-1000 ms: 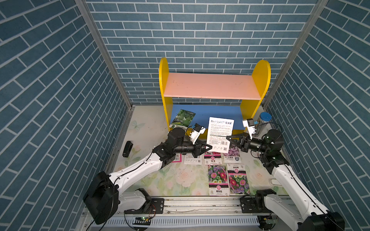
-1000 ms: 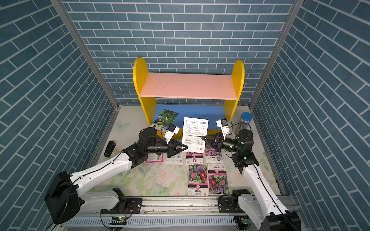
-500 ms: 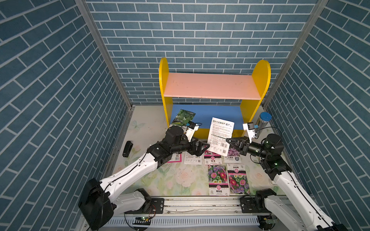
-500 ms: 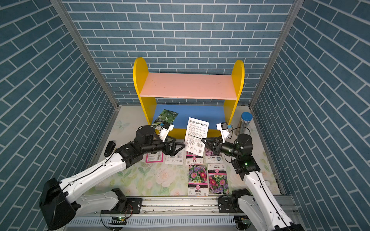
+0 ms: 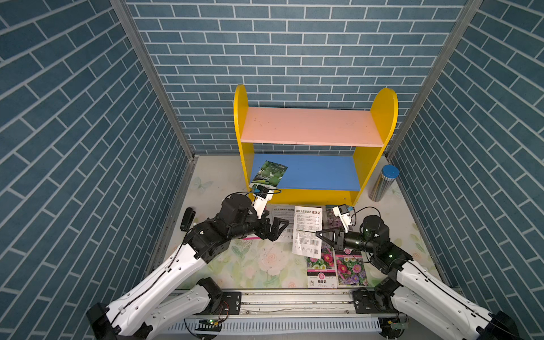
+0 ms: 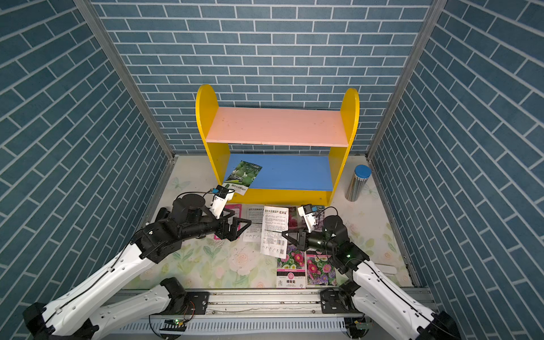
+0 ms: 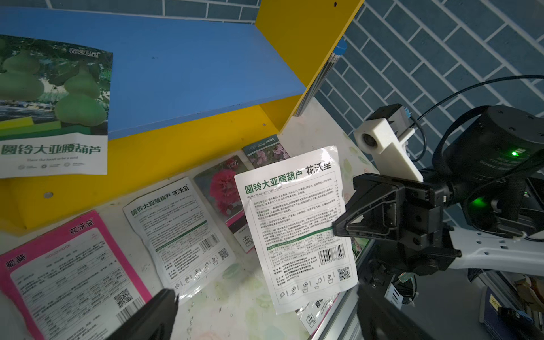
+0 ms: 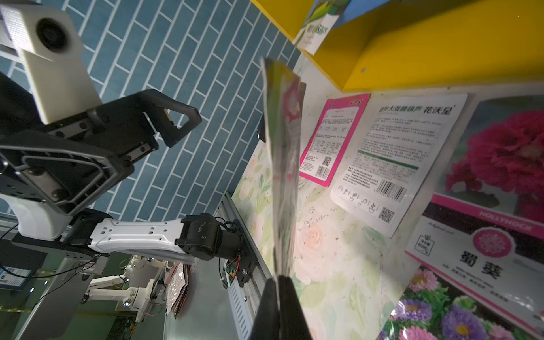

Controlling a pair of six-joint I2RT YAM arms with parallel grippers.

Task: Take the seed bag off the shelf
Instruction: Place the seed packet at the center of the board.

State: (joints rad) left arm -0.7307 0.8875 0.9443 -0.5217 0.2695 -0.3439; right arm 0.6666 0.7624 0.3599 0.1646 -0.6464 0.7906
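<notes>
Since a second ago the left gripper [image 5: 282,231] has let go of the seed bag [image 5: 307,232] and drawn back towards the bench's left edge. The bag has sunk a little lower in front of the shelf [image 5: 309,126].

By my reading the main step is done. The bag hangs clear of the shelf, in the air over the middle of the bench [image 5: 259,265], above packets [image 5: 321,266] that lie flat there. What seems left is to lay it down among them. A gourd bag [image 5: 268,175] lies at the left end of the blue board [image 5: 318,173], overhanging its front edge. It may need taking off too.

The left jaws are spread wide and empty, just beside the bag's left edge without touching it. The right wrist view shows open space between the two.

The bag hangs roughly upright with its printed back towards the top views, tilted slightly.

The jaws of the right gripper [image 5: 318,233] are pressed together on the bag's right edge, about halfway down. That one pinch carries the whole bag.
</notes>
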